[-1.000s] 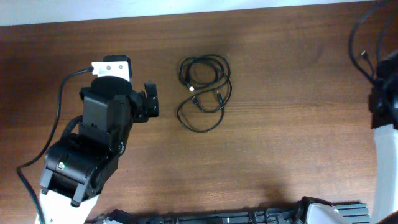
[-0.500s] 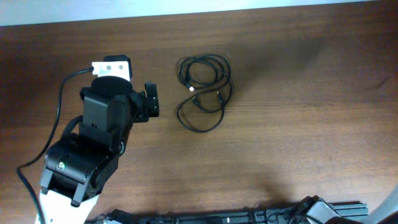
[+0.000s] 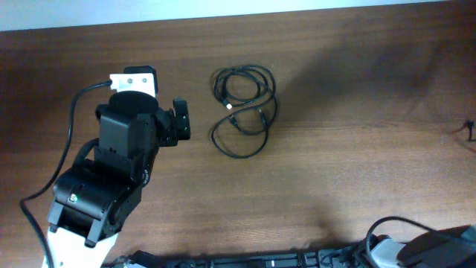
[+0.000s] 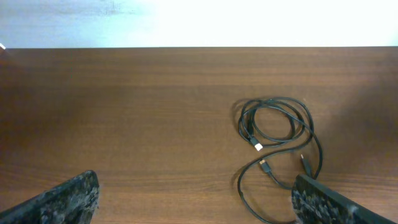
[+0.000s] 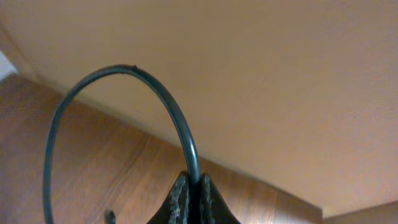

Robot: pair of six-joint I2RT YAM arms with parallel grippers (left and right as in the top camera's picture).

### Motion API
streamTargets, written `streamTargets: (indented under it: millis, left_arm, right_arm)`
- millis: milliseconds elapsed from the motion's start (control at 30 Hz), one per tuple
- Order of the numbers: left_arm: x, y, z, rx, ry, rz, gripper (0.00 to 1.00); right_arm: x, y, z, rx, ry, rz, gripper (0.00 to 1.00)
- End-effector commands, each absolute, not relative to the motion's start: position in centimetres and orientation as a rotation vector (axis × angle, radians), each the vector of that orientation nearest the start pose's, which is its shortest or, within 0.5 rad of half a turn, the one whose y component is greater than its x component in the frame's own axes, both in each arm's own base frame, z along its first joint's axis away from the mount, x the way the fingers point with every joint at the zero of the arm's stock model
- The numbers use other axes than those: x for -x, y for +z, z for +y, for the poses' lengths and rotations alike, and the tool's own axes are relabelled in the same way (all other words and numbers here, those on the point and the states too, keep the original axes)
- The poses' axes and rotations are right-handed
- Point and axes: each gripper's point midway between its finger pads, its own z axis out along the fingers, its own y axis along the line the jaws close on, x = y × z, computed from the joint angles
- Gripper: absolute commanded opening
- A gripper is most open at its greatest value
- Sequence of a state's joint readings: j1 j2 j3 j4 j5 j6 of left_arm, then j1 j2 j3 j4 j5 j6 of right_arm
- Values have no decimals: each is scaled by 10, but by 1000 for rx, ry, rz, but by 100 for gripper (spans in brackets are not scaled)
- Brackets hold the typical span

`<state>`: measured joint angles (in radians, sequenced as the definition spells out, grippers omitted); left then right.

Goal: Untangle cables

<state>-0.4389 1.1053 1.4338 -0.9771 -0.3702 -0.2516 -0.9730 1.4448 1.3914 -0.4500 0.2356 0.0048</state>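
Observation:
A small bundle of thin black cables (image 3: 244, 112) lies in loose loops on the wooden table, with small plugs near its middle. It also shows in the left wrist view (image 4: 277, 149). My left gripper (image 3: 180, 121) is open and empty just left of the bundle; in its wrist view (image 4: 196, 205) the right finger overlaps the lowest loop. My right gripper (image 5: 194, 186) is shut on one black cable (image 5: 124, 106) that arcs up and over to the left. A thin cable end (image 3: 468, 130) shows at the overhead view's right edge.
The wooden table (image 3: 357, 171) fills the overhead view. A white wall strip runs along the far edge (image 3: 223, 9). Part of the right arm (image 3: 439, 249) shows at the bottom right corner. The left arm's own thick wire (image 3: 71, 141) curves at its left.
The right arm has left the overhead view's right edge and now shows only at the bottom right corner. A thin cable end appeared at the right edge. The left arm and the bundle have not moved.

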Motion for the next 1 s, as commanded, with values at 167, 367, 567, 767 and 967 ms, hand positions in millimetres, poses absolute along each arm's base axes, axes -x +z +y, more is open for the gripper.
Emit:
streamTargets:
  millis: [167, 367, 567, 767, 967]
  left_arm:
    - [-299, 346, -72, 11, 3, 2166, 99]
    - [-299, 346, -72, 11, 3, 2166, 99]
    - [-299, 346, -72, 10, 4, 2166, 99]
    - [-299, 346, -72, 11, 3, 2166, 99]
    - [-299, 346, -72, 11, 3, 2166, 99]
  right_arm:
    - [-232, 237, -410, -1268, -714, 1959, 4]
    - [-227, 197, -416, -1402, -651, 1988, 22]
    - [-222, 189, -418, -1451, -622, 1980, 79]
    - [-256, 186, -399, -1330, -366, 2012, 100]
    - [-318, 204, -343, -879, 95, 2064, 99]
